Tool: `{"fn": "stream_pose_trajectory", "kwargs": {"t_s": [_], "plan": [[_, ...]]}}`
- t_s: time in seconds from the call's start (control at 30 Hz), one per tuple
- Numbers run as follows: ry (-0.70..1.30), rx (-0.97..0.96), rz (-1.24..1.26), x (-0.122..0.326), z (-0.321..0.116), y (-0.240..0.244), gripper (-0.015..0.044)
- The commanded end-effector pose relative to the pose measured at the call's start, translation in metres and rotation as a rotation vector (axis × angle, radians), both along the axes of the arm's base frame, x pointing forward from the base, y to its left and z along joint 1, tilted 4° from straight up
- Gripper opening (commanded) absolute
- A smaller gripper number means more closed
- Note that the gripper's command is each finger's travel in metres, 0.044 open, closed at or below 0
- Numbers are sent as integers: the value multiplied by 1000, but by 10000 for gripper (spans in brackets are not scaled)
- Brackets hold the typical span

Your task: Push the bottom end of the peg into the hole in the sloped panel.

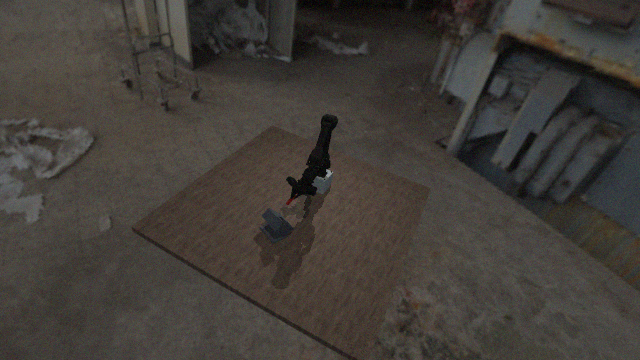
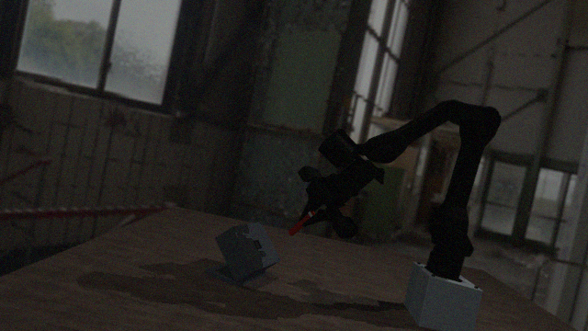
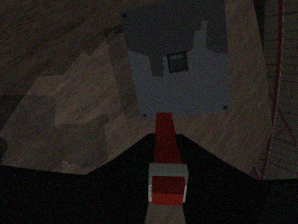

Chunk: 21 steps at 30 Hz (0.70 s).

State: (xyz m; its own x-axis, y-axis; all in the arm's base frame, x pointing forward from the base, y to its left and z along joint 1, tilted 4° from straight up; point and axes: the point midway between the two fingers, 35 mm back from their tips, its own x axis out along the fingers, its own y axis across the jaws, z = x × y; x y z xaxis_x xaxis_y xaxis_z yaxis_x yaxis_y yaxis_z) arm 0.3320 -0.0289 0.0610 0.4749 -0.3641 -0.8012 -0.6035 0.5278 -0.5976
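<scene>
Gripper (image 1: 294, 196) (image 2: 310, 215) (image 3: 165, 140) was closed on red peg (image 1: 290, 201) (image 2: 299, 225) (image 3: 165, 132), held aloft and tilted, free end pointing down toward sloped panel (image 1: 274, 223) (image 2: 248, 250) (image 3: 200, 90). Peg was clear of panel, outside square hole (image 2: 257, 244) (image 3: 177, 62) in its face. Panel stood on wooden tabletop (image 1: 350, 240) (image 2: 152, 239) (image 3: 80, 130); arm rose from pale base block (image 1: 324, 184) (image 2: 452, 301). Wrist view showed peg's flat sides and light band (image 3: 168, 168) around it, near gripper. Shadows partly covered panel face.

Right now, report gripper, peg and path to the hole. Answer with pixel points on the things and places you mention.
Gripper (image 1: 292, 196) (image 2: 311, 216) (image 3: 165, 140) shut on red peg (image 1: 290, 201) (image 2: 299, 225) (image 3: 165, 131). Peg off the table, tilted, short of sloped panel (image 1: 273, 220) (image 2: 268, 244) (image 3: 200, 87). Nothing seen between peg and hole (image 2: 257, 244) (image 3: 177, 62).
</scene>
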Motion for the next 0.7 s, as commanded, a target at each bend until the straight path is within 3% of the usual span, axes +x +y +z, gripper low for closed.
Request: {"fn": "stream_pose_trajectory", "kwargs": {"t_s": [0.0,0.67], "plan": [[-13,-24,34,0,2,5,0],[-48,-81,123,12,2,17,0]]}}
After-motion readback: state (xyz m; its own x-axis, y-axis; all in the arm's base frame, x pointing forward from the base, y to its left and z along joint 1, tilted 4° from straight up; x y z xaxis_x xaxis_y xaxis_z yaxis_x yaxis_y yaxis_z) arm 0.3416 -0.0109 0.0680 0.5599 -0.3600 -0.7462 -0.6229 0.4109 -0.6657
